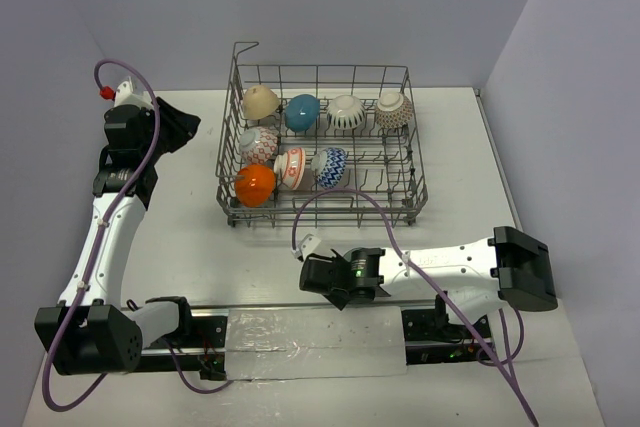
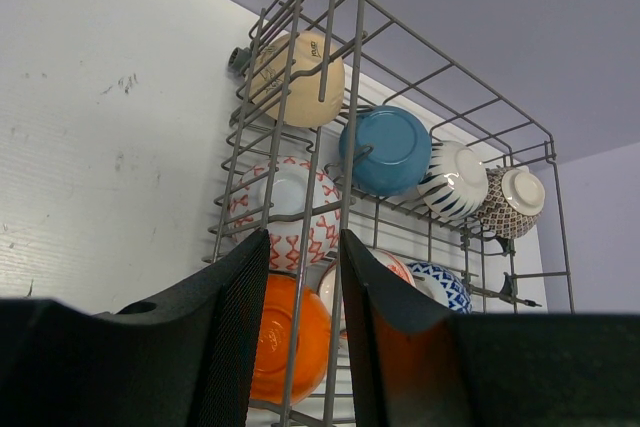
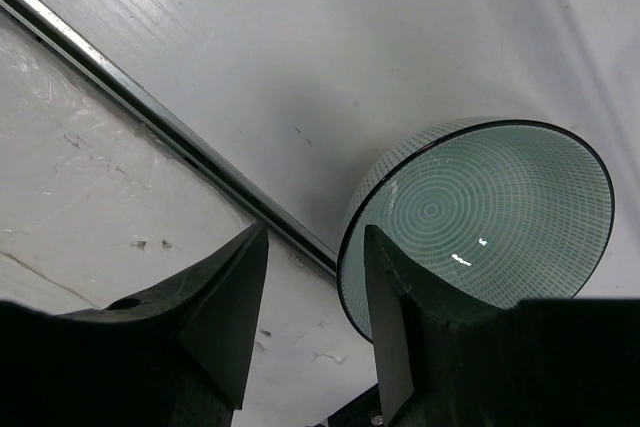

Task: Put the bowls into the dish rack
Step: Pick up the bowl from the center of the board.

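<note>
Likely the weak spot is the grip: the right pincer (image 3: 315,317) is open astride the rim of the green bowl (image 3: 490,217), one finger inside, nothing clamped. Closing off-centre could tip or skid it across the desk (image 3: 300,47). From above, the bowl lies hidden under the low, outstretched right arm, at 6 o'clock of the rack (image 1: 330,68). The left pincer (image 2: 305,337), narrowly open and empty, hangs at the rack's 9 o'clock.

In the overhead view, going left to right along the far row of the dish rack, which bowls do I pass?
tan bowl → blue bowl → white striped bowl → brown patterned bowl
</note>
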You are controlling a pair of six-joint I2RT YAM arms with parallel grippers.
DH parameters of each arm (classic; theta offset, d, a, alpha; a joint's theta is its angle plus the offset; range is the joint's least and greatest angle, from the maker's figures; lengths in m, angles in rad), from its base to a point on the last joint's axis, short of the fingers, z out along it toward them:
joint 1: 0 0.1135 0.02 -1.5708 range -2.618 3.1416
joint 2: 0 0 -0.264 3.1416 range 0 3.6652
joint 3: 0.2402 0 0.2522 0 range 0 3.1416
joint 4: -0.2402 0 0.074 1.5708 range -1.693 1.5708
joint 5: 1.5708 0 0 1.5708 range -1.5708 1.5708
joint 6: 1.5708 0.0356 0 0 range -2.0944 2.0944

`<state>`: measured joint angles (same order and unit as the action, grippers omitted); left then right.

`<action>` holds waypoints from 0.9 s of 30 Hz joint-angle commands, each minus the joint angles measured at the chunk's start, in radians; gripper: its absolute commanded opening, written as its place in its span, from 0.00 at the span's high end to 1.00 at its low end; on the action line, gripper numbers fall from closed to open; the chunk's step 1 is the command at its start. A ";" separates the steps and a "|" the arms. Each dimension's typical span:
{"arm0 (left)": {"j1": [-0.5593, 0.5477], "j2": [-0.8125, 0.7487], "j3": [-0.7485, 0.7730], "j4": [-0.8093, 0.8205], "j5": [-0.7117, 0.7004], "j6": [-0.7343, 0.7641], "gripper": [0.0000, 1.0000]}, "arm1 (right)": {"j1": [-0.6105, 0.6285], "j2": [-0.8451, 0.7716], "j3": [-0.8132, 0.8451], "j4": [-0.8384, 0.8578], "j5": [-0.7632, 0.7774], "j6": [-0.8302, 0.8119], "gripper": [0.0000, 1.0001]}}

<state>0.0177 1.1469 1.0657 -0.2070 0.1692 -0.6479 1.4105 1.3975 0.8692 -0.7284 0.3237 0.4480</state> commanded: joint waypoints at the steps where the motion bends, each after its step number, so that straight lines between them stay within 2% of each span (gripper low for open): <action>1: -0.004 -0.024 -0.004 0.032 0.010 -0.001 0.60 | -0.005 0.005 0.042 -0.002 0.012 0.004 0.50; 9: -0.004 -0.029 -0.006 0.032 0.009 -0.002 0.60 | -0.007 0.011 0.042 -0.019 0.021 0.015 0.56; 16: -0.005 -0.033 -0.006 0.032 0.003 -0.001 0.60 | -0.008 -0.011 0.031 -0.020 0.020 0.018 0.69; 27: -0.005 -0.033 -0.006 0.032 0.003 -0.001 0.60 | -0.008 0.001 0.036 -0.020 0.018 0.018 0.76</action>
<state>0.0177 1.1465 1.0657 -0.2070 0.1688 -0.6479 1.4044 1.3983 0.8707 -0.7422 0.3256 0.4515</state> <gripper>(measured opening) 0.404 0.248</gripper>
